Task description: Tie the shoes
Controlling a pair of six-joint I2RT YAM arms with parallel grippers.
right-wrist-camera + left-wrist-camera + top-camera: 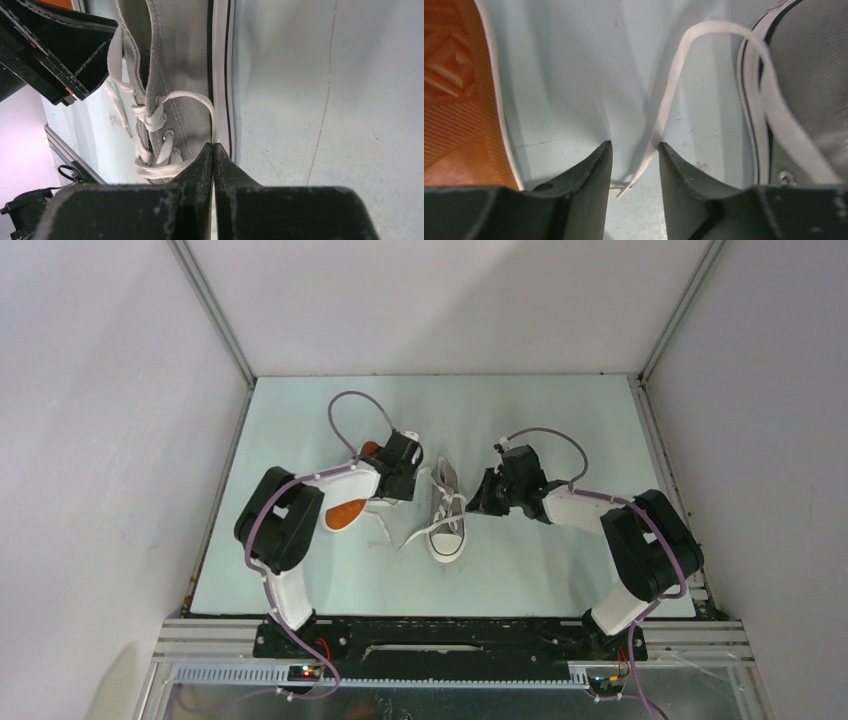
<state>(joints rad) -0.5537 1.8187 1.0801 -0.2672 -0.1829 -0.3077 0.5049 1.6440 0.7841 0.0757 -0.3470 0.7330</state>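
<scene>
Upright shoe [447, 521]: middle of the table [560, 570], toe nearward.
Second shoe [345, 512]: left of it, orange sole showing.
Left gripper [634, 150]: fingers spread, loose lace [667, 100] running between.
Right gripper [213, 148]: right of it, pinching a lace loop [197, 96].

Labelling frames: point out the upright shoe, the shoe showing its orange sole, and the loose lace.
upright shoe [446, 545]: top view, on its white toe cap.
shoe showing its orange sole [454, 100]: left wrist view, on the sole's tread.
loose lace [668, 100]: left wrist view, on its straight middle stretch.
</scene>
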